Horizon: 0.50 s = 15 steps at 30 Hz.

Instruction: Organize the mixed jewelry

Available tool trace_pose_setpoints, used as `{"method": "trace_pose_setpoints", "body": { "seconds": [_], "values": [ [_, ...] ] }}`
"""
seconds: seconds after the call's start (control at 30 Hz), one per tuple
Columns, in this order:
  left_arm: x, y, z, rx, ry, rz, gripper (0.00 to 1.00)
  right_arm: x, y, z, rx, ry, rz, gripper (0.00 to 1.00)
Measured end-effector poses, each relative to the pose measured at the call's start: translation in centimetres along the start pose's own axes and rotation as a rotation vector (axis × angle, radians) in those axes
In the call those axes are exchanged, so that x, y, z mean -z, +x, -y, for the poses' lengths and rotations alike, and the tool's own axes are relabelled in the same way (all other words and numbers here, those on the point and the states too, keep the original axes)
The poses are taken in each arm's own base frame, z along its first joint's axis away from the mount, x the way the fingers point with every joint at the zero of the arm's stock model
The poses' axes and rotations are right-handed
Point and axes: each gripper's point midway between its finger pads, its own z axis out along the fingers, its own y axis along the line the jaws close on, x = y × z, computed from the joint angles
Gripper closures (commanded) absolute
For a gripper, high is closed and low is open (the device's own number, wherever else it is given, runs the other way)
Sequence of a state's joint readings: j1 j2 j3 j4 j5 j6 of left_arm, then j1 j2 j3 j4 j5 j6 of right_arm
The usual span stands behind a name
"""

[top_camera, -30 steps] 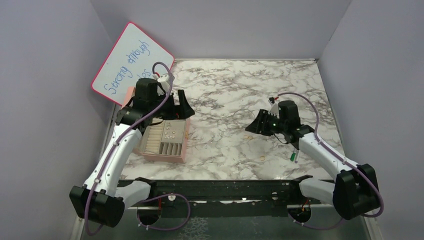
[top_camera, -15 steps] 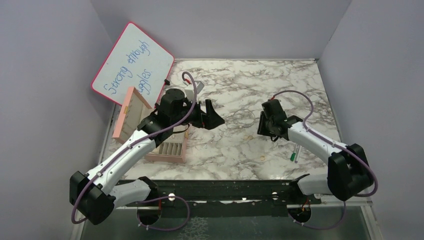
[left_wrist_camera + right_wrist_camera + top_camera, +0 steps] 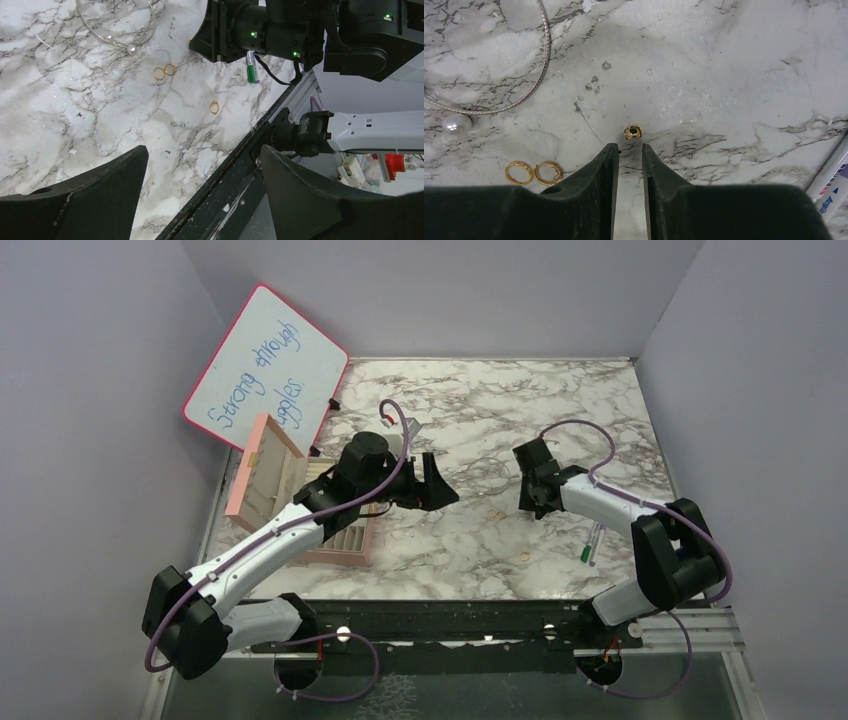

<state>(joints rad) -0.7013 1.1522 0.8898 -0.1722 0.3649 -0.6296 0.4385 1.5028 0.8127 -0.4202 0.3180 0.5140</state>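
The mixed jewelry lies loose on the marble. In the right wrist view a tiny gold stud piece sits just past the tips of my right gripper. Its jaws stand a narrow gap apart with nothing between them. Two small gold rings lie side by side to the left. A silver wire necklace with a pearl curves beyond. My left gripper hangs wide open and empty above the table's middle. In its view are the ring pair and a single ring.
The pink compartmented box stands open at the left, partly hidden by the left arm. A whiteboard leans on the wall behind it. A green-and-white pen lies by the right arm. The black rail borders the near edge.
The left arm swung from over the pink box rightward to the table's middle, its jaws staying wide. The right gripper moved slightly right, tipped down toward the marble, and its jaws narrowed.
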Motion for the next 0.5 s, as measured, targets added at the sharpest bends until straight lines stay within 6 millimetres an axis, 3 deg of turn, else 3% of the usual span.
{"method": "trace_pose_setpoints", "body": {
  "seconds": [0.5],
  "values": [
    [-0.41, 0.58, -0.47, 0.019, -0.014, -0.006, 0.18, -0.79, -0.52, -0.21, 0.029, 0.001, 0.023, 0.84]
  ]
}}
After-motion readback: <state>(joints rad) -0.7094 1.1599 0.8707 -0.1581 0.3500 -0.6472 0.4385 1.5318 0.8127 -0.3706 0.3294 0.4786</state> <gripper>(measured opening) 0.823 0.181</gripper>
